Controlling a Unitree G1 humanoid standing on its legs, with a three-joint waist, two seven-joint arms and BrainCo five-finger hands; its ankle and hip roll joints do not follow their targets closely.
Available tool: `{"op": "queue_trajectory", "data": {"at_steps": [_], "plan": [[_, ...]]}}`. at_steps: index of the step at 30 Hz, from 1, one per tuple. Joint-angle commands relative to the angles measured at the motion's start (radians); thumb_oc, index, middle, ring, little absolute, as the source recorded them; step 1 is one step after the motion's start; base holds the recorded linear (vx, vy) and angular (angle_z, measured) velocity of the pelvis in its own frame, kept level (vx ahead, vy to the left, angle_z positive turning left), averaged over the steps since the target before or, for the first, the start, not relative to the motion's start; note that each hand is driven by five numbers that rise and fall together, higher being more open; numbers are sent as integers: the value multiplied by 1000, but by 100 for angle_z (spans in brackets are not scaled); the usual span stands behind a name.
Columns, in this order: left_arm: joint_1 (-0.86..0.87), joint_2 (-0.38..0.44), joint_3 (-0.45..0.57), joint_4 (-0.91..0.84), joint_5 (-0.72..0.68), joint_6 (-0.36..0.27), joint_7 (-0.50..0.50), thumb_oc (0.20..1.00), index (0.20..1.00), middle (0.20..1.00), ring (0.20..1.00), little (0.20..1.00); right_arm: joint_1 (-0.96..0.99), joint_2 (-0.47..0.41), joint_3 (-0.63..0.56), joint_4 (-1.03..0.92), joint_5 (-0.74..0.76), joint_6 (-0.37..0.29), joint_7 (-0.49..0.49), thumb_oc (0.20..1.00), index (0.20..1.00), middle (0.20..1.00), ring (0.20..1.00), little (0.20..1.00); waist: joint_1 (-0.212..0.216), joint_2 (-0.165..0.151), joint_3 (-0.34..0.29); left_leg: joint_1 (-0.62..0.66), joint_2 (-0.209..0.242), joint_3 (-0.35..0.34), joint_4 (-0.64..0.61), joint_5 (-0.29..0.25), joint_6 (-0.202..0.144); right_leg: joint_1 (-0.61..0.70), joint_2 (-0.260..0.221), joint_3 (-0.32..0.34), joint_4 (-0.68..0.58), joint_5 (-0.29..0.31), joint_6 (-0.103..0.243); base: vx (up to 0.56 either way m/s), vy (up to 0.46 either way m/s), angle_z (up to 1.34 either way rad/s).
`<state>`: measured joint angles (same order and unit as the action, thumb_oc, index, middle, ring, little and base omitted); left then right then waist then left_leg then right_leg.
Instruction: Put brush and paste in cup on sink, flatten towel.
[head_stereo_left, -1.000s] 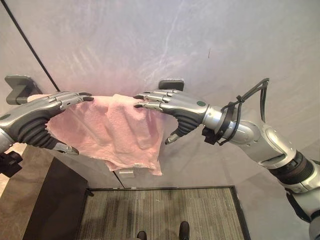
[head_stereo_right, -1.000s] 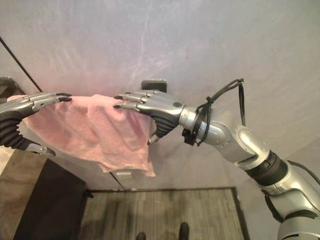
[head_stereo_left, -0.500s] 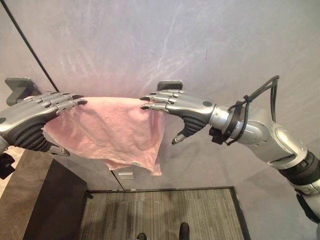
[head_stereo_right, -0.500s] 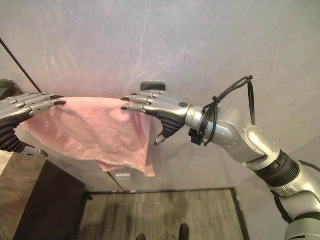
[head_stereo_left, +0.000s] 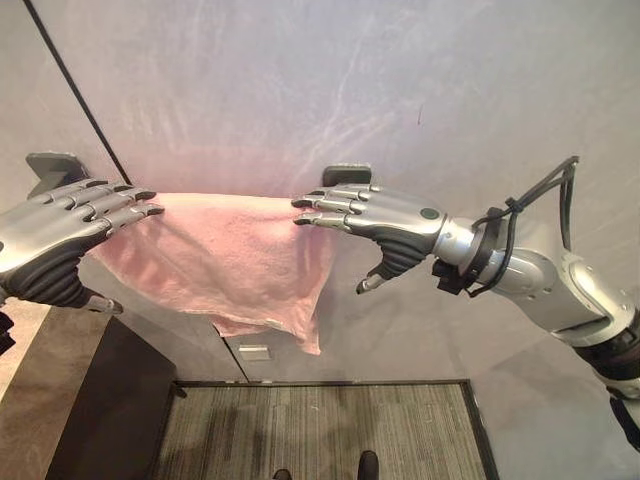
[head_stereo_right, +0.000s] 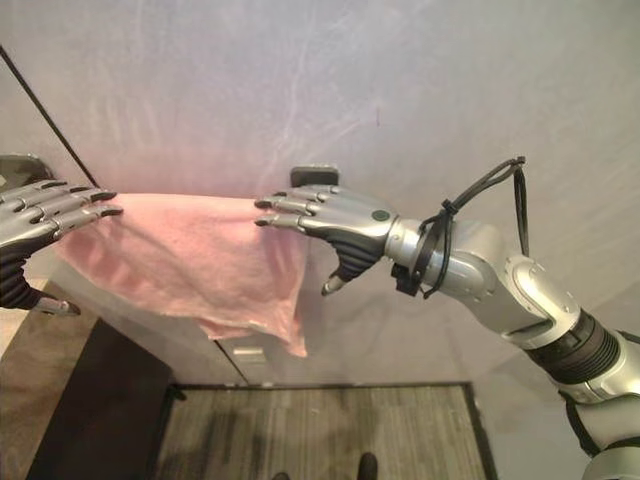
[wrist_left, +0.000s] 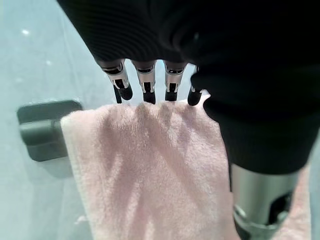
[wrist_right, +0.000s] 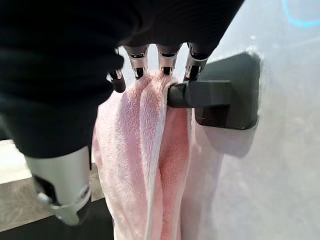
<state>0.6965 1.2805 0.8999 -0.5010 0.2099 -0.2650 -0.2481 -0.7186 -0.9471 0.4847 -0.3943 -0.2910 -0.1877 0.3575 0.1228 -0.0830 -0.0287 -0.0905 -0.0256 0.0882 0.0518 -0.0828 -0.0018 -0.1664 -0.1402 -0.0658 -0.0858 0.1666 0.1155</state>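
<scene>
A pale grey wall (head_stereo_left: 400, 80) carries two dark brackets (head_stereo_left: 346, 174) above a striped floor mat (head_stereo_left: 320, 430). The pink towel (head_stereo_left: 230, 255) drapes along the rail between the brackets. The left hand (head_stereo_left: 60, 235) and right hand (head_stereo_left: 385, 215) rest straight, open fingers (wrist_right: 165, 60) on the towel's top edge, one near each bracket.

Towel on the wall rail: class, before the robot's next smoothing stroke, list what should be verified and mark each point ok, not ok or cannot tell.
1. Pink towel hangs over the rail between two dark brackets: ok.
2. Left hand rests straight fingers on the towel's top edge: ok.
3. Right hand lies flat on the other end of the top edge: ok.
4. Towel spread flat: not ok, its lower edge sags unevenly and it bunches by the right bracket.
5. Brush and paste in the cup: cannot tell.
</scene>
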Motion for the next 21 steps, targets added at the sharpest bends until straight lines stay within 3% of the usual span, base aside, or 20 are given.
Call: {"op": "queue_trajectory", "data": {"at_steps": [1, 8, 10, 15, 21], "plan": [[45, -15, 27, 53, -27, 49, 35, 1000, 1000, 1000, 1000, 1000, 14, -28, -64, -49, -33, -24, -51, 1000, 1000, 1000, 1000, 1000, 31, 3, 21, 41, -15, -26, -78, 12, 21, 93, -75, -58, 17, -13, 88, 6, -14, 4], [-31, -20, 51, 39, -48, 41, 150, 1000, 1000, 1000, 1000, 1000, -28, 3, -112, -50, -64, -35, -138, 1000, 1000, 1000, 1000, 1000, 44, 11, 4, 51, -12, -55, -100, 31, 12, 109, -74, -82, 22, -29, 82, -5, -18, 12], [-81, -27, 24, 50, -29, 31, 212, 1000, 1000, 1000, 1000, 1000, -45, 58, -122, -7, -76, -34, -207, 1000, 1000, 1000, 1000, 1000, 50, 11, -1, 52, -13, -68, -107, 37, 10, 120, -74, -93, 20, -38, 78, -18, -24, 19], [-138, -58, 5, 92, -7, 14, 316, 1000, 1000, 1000, 1000, 1000, -55, 84, -156, 24, -95, -52, -309, 1000, 1000, 1000, 1000, 1000, 66, 18, -17, 63, -12, -84, -108, 39, 6, 141, -73, -109, 18, -47, 71, -18, -29, 22], [-224, -176, -87, 168, 77, 14, 473, 1000, 1000, 1000, 1000, 1000, -2, 78, -260, -12, -69, -77, -416, 1000, 1000, 1000, 1000, 1000, 54, 24, -34, 78, -2, -79, -101, 36, 1, 156, -67, -101, 15, -62, 63, -14, -19, -3]]}}
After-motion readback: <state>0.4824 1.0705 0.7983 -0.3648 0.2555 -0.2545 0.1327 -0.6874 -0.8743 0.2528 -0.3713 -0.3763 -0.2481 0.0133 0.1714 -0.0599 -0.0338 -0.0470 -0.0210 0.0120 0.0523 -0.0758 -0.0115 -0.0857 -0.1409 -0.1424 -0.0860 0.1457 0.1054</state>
